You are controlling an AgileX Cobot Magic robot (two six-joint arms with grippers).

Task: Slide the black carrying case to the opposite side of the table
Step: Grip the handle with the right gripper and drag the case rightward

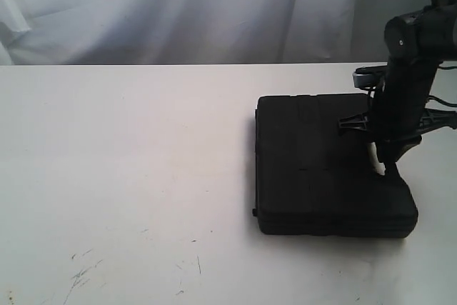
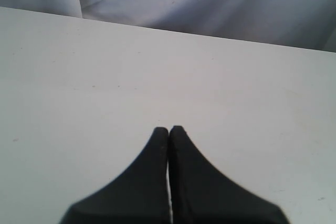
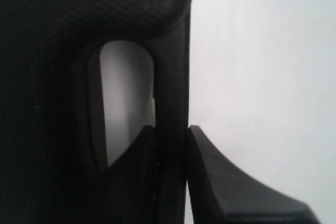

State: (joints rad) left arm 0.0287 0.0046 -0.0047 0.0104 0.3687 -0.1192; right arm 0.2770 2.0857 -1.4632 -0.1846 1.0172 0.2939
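The black carrying case [image 1: 332, 166] looks like moulded plastic. It is matt, and the right wrist view shows a fine pebbled grain over its shell. Its handle [image 3: 170, 77] is smoother, with a dull sheen. The table [image 1: 128, 162] is a smooth white top with a faint gloss, marred by thin dark scuffs [image 1: 82, 276] at the near left. The left gripper [image 2: 168, 128] has smooth, matt black fingers [image 2: 142, 182]. At the far side hangs soft white cloth [image 1: 178, 5], creased in folds.

White table [image 1: 128, 162] with small dark scuffs, black carrying case [image 1: 325, 169] with fine dotted texture, pale grey-white backdrop [image 1: 178, 5]
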